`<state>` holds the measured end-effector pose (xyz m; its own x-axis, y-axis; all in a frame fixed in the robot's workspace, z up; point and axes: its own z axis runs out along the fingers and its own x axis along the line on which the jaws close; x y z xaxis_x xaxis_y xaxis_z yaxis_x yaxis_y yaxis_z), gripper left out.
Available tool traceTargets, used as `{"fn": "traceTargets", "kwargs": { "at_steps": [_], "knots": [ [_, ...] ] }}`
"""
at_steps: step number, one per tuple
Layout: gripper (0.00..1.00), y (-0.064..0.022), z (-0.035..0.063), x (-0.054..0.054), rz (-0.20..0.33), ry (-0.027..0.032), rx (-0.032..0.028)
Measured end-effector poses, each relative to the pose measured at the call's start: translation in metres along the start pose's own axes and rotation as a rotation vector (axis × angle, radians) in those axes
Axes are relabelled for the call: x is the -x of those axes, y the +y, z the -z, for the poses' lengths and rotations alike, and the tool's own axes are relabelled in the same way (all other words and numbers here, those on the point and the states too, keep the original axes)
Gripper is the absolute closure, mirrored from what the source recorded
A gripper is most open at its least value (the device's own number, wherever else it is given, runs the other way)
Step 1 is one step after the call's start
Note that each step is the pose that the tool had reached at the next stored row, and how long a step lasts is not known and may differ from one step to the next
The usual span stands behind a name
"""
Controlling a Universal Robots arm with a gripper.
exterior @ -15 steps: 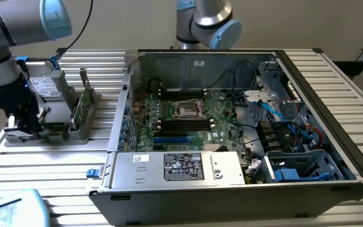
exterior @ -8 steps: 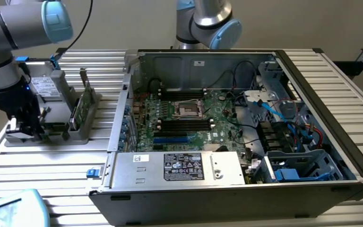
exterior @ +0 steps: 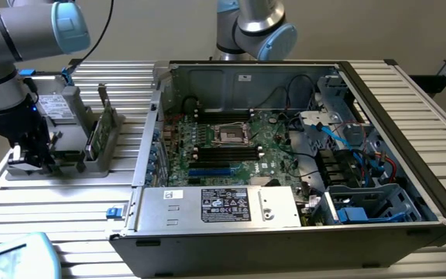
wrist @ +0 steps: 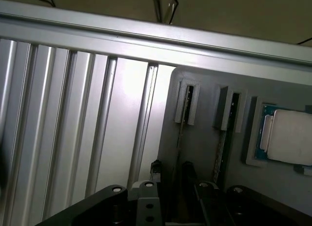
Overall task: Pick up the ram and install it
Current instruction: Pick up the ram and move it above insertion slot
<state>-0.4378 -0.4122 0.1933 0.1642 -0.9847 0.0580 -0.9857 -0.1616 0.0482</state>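
Observation:
Two ram sticks stand on edge in a grey holder (exterior: 72, 152) on the table at the exterior view's left. One green ram (exterior: 97, 138) leans between the holder's posts. From the wrist, the nearer ram (wrist: 181, 133) is a thin edge running from a slotted post towards my fingers, and a second stick (wrist: 222, 143) stands beside it. My gripper (exterior: 31, 156) hangs low at the holder's end, open and holding nothing. Its dark fingertips (wrist: 156, 168) stand on either side of the nearer stick's line, with my gripper (wrist: 171, 170) short of the stick.
An open computer case (exterior: 409, 133) takes up the middle and right, with the motherboard's memory slots (exterior: 227, 152) near the processor socket (exterior: 229, 135). A power supply (exterior: 223, 204) sits at the case front. A silver processor chip (wrist: 290, 138) lies in the holder. A second arm (exterior: 254, 29) stands behind the case.

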Motion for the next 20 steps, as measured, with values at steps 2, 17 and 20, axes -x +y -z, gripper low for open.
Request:
{"fn": "traceTargets", "kwargs": {
  "at_steps": [2, 17, 20],
  "knots": [
    [0.69, -0.0001, -0.0004, 0.0006, -0.002, 0.0000, 0.0004],
    [0.69, -0.0001, -0.0007, 0.0008, -0.004, 0.0053, 0.0013],
    [0.84, -0.0001, -0.0007, 0.0008, -0.004, 0.0078, 0.0016]
  ]
}}
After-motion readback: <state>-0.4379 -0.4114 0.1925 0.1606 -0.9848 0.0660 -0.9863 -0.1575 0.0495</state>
